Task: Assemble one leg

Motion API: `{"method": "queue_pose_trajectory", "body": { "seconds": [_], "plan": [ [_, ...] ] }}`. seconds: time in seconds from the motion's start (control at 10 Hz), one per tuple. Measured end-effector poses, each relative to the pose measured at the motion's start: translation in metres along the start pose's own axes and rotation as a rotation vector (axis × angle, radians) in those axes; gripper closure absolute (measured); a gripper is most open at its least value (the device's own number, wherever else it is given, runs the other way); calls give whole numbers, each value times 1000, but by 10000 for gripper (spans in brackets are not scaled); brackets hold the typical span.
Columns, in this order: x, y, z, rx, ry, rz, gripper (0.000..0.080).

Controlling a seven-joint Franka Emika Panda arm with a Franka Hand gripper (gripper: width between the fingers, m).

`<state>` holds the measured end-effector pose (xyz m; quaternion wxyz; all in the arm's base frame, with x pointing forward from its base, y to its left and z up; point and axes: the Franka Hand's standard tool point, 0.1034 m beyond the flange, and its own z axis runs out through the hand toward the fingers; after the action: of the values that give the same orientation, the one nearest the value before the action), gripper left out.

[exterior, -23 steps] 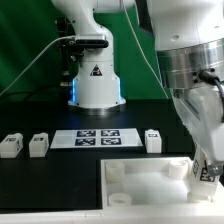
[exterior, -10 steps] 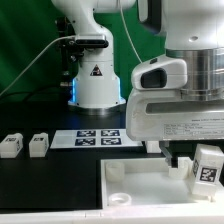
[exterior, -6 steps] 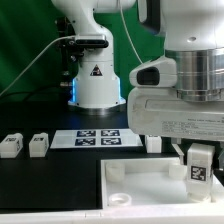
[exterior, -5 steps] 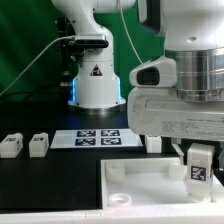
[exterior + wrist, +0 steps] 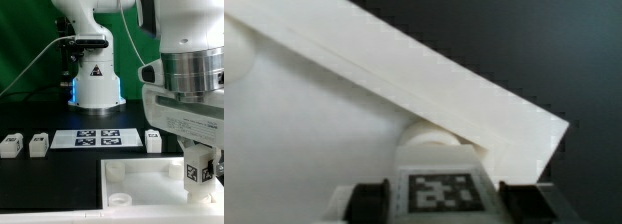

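My gripper (image 5: 197,170) is shut on a leg (image 5: 195,171), a small white block with a black-and-white tag facing the camera. It holds the leg upright over the right part of the large flat white square piece (image 5: 140,185) at the front. In the wrist view the tagged leg (image 5: 443,191) sits between my dark fingers (image 5: 370,198), above the white piece (image 5: 313,130) and close to a round corner socket (image 5: 438,135). Three more legs lie on the black table: two at the exterior view's left (image 5: 12,145) (image 5: 39,144) and one (image 5: 153,139) right of the marker board.
The marker board (image 5: 98,137) lies flat in front of the white arm base (image 5: 96,85). A cable runs along the exterior view's left behind the loose legs. The arm's large wrist fills the exterior view's upper right.
The gripper with the leg has turned and come lower over the right part of the white square piece. The loose legs and the marker board have not moved.
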<state>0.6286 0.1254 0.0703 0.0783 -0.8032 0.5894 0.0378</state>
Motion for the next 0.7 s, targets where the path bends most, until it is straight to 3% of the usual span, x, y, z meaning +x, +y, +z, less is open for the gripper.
{"method": "queue_pose_trajectory", "body": {
  "seconds": [0.2,0.4,0.5,0.6,0.7],
  "plan": [
    [-1,-1,1,57,-22,263,508],
    [-2,-2,2,63,-23,263,507],
    [-2,-2,2,63,-22,222,262],
    [-3,-1,3,61,-21,194,262],
    [-5,0,3,55,-21,107,176]
  ]
}}
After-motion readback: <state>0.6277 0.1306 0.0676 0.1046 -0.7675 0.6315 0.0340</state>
